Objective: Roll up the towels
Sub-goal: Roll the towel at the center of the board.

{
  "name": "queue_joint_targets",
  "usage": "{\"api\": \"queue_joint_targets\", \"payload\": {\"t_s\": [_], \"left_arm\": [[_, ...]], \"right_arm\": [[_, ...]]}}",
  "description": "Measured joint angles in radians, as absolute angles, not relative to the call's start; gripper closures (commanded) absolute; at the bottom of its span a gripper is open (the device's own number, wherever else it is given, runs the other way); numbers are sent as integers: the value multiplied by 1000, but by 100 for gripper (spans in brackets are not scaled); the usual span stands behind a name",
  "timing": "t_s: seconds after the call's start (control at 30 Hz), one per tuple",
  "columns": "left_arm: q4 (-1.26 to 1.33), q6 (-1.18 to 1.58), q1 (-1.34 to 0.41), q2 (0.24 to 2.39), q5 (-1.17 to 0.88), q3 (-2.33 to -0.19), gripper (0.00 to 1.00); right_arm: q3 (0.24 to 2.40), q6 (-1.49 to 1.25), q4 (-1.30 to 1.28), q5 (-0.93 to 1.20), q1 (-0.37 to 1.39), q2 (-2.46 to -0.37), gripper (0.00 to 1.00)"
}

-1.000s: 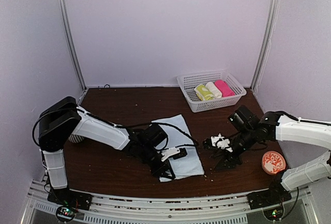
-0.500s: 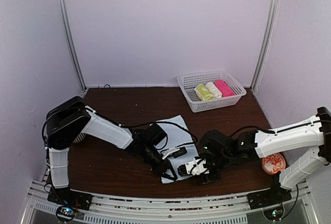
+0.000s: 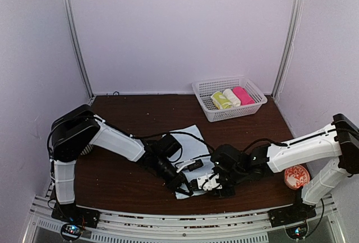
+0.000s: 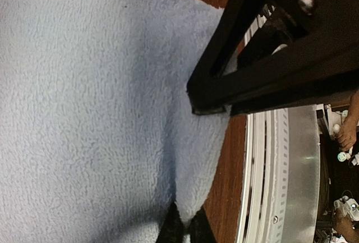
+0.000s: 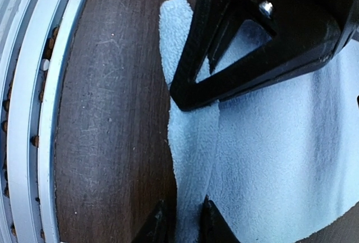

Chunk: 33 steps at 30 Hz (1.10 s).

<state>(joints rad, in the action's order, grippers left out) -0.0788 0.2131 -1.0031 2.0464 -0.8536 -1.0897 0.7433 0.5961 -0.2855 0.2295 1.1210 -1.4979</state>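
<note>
The pale blue towel point(image 3: 189, 140) lies flat mid-table. It fills the left wrist view point(image 4: 84, 114) and the right side of the right wrist view point(image 5: 280, 159). My left gripper point(image 3: 188, 189) is shut on the towel's near corner point(image 4: 185, 229). My right gripper point(image 3: 203, 184) is beside it, its fingertips point(image 5: 182, 223) closing on the towel's near edge, which bunches up between them. Each wrist view shows the other gripper's black finger at the top. The yellow-green patterned towel point(image 3: 220, 100) lies rolled in the basket.
A white basket point(image 3: 203, 90) at the back right also holds a cream roll point(image 3: 231, 97) and a pink roll point(image 3: 243, 95). An orange-and-white round object point(image 3: 296, 176) sits at the right. The metal rail point(image 5: 33, 114) runs along the near table edge, close to both grippers.
My right arm swung left from the middle right of the table to the towel's near edge, beside the left gripper. My left gripper stayed at the near corner.
</note>
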Motion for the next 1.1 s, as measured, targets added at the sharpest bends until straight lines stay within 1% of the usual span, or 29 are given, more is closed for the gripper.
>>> {"api": "queue_joint_targets", "payload": {"t_s": [0.17,0.37,0.57,0.77,1.1], "left_arm": [[-80,213,-1001,2046,-858,-1090,100],[-81,226,-1000,2046,-920,-1094,100],[-133,240,-991,2048,-986,-1129,100],[-173,245,-963,2091,-1002,-1147,100],[-186,293,-931,2132,-1044,-1157,100]], "right_arm": [[770,594,-331,302,1062,-1532,94],[858,603,-442,480,949,-1568,99],[978,656,-622,680,857,-1723,100],[1096,738,-784,850,786,-1903,100],[1246,881,-990,1044,711,-2101,100]]}}
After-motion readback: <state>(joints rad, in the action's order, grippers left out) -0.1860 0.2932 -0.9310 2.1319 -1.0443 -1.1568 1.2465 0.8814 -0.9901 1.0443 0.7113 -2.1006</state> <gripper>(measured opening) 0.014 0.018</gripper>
